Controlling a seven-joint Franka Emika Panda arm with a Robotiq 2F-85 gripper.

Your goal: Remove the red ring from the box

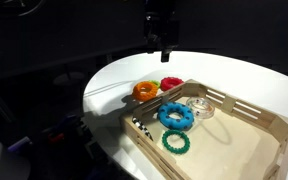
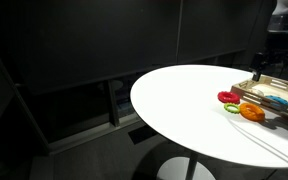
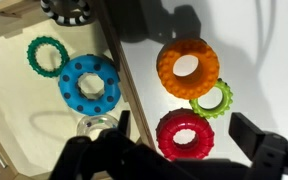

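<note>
The red ring (image 3: 185,135) lies flat on the white table outside the box, close to the box's wall (image 3: 119,70). It also shows in both exterior views (image 1: 171,83) (image 2: 227,97). The box (image 1: 254,108) is a shallow plywood tray on the table (image 2: 269,92). My gripper (image 3: 191,132) is open and empty, hanging above the red ring with one finger on each side of it in the wrist view. In both exterior views it is well above the table (image 1: 162,45) (image 2: 264,65).
An orange ring (image 3: 188,68) and a lime-green ring (image 3: 213,99) lie on the table next to the red ring. Inside the box are a blue ring (image 3: 88,83), a dark green ring (image 3: 46,53) and a clear ring (image 3: 97,126). The round white table (image 1: 234,70) has dark surroundings.
</note>
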